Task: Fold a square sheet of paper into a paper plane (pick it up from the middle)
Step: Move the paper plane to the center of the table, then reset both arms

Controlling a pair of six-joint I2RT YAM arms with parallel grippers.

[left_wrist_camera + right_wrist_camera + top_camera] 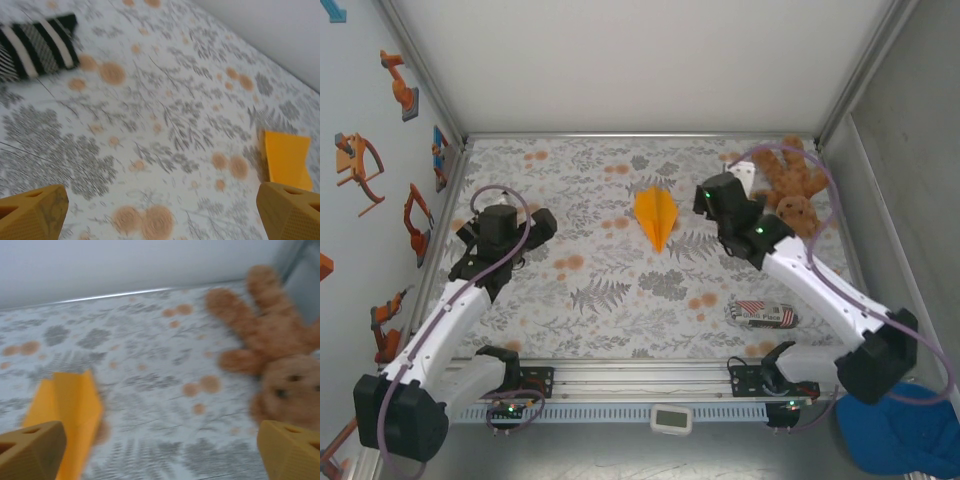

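Left gripper (161,212) and right gripper (160,450) are both spread wide with nothing in them, and the paper plane (657,215) lies flat on the table (610,310) between them, looking light, thin and bendy, so pinch its 1 middle fold softly.

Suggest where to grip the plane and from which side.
Probably mid-body, across the centre crease. The plane lies flat, narrow tip pointing to the near side and wide tail away, so come from above and pinch its two long edges. The right end effector is open and sits closest, just right of it in the top view.
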